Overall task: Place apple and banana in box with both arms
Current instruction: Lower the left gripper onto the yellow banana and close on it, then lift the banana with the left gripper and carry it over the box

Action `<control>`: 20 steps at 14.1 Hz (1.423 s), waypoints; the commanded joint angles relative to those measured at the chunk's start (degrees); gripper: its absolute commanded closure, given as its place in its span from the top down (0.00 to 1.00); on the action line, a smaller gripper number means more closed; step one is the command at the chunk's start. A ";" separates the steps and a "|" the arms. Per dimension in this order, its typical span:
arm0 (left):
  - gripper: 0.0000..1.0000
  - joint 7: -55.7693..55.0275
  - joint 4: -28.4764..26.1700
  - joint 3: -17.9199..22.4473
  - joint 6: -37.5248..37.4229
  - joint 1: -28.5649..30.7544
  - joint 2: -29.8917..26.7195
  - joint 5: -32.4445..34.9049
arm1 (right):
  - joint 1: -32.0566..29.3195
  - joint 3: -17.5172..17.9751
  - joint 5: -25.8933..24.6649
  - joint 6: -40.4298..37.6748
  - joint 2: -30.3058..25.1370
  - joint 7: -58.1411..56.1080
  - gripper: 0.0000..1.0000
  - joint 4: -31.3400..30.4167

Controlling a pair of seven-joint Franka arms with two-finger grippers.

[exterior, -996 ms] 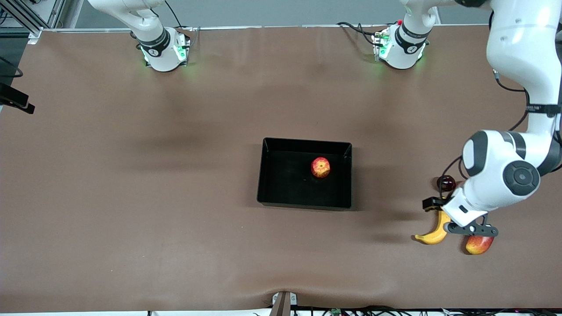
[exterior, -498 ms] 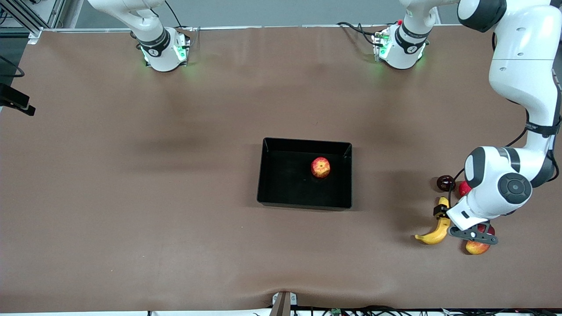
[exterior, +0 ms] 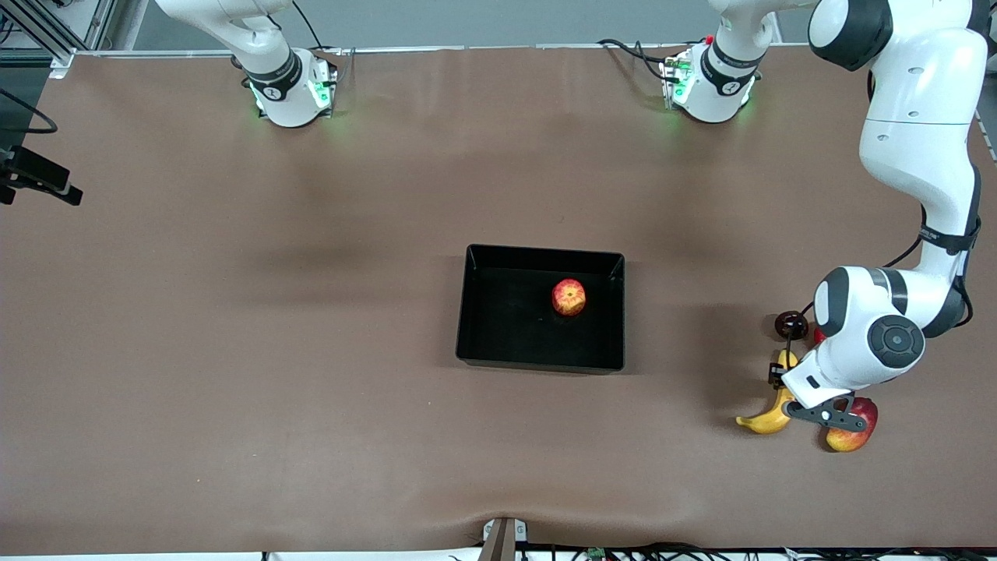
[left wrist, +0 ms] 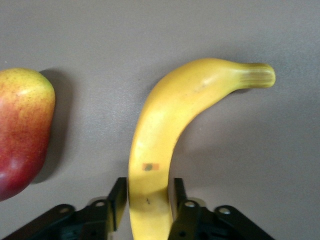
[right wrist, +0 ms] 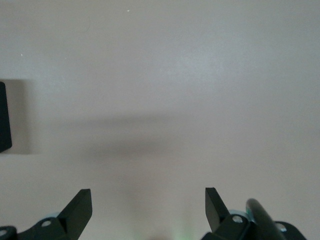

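Observation:
The apple lies inside the black box at the table's middle. The banana lies on the table toward the left arm's end, nearer to the front camera than the box. My left gripper is down at the banana's half away from the stem. In the left wrist view its fingers are on both sides of the banana, and the left gripper is closing on it. My right gripper is open and empty over bare table; it is at the left edge of the front view.
A red-yellow mango lies right beside the banana, also in the left wrist view. A dark round fruit and a red fruit, partly hidden by the left arm, lie close by. A black edge shows in the right wrist view.
The left arm's wrist has come down and shifted over the banana, and its gripper now sits around it. The apple, the box and the banana have not moved.

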 commanded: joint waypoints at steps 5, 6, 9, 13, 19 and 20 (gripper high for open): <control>0.00 -0.37 -0.62 -1.83 -1.28 -0.28 -5.05 0.89 | -0.52 -0.57 -0.40 -1.78 -0.88 1.31 1.00 0.79; 0.00 -0.72 -0.45 -3.49 -3.29 -0.37 -6.37 0.63 | -0.87 -0.49 -0.40 -1.95 -0.88 1.31 1.00 0.79; 0.00 -8.42 -0.45 -8.06 -6.82 -0.81 -10.15 0.71 | -0.18 -0.05 -2.24 -1.52 -0.97 1.31 1.00 0.79; 0.00 -23.88 -0.18 -10.54 -10.87 -6.07 -13.67 0.80 | -0.09 0.04 -2.33 -1.52 -0.97 1.31 1.00 0.79; 0.00 -44.81 0.96 -10.80 -13.33 -15.65 -15.87 0.53 | -0.09 0.04 -2.24 -1.78 -0.97 1.31 1.00 0.79; 0.00 -47.80 1.31 -10.80 -13.42 -17.49 -15.87 0.53 | -0.09 0.04 -2.24 -1.78 -0.97 1.31 1.00 0.88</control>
